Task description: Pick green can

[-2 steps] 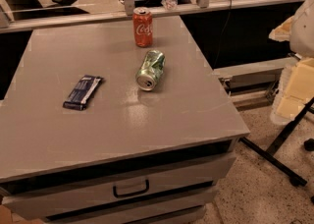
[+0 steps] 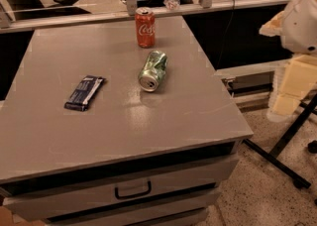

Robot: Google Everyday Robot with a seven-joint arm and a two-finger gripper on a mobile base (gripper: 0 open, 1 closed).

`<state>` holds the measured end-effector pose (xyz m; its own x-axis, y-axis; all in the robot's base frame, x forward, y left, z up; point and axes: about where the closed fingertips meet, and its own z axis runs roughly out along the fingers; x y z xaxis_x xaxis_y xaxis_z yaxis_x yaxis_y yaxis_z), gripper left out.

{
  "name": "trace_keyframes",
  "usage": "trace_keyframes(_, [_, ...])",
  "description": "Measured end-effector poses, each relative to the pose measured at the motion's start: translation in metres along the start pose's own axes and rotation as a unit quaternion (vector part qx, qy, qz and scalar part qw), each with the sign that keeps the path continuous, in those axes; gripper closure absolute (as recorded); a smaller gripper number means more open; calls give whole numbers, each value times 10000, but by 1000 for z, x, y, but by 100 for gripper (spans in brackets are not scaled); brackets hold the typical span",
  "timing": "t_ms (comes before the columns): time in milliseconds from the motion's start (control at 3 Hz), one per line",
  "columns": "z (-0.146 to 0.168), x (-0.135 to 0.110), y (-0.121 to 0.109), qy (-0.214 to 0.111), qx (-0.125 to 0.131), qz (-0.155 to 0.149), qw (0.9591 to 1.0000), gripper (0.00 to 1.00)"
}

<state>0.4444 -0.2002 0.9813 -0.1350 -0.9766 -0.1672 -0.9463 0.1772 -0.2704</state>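
Aluminium-thin and dented, the green can (image 2: pixel 153 71) lies on its side mid-desk (image 2: pixel 99 136) near the red can (image 2: pixel 145 27), light and apt to roll, so I'd pinch across its body with my tool (image 2: pixel 293 84), off beyond the desk's right edge, its opening something I cannot tell.

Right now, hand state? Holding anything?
Hand: far right, off the table; open or closed cannot be told. Not holding the green can, which lies on its side on the table.

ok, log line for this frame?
gripper: off table, far right | green can: on its side, mid-table, not held | red can: upright behind it | dark wrapper: left of it
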Motion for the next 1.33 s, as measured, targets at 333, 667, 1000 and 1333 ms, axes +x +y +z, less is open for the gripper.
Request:
trace_keyframes(333, [4,-34,-14,12,73,-888,9960,0])
trace_keyframes(667, [15,-70,-27,-212,4,-1889,9818,0])
trace_keyframes(1000, [28,-100,-37,-584,-210,-2878,9557,0])
trace_keyframes(1333, [30,-106,-42,-676,-173,-3153,9464,0])
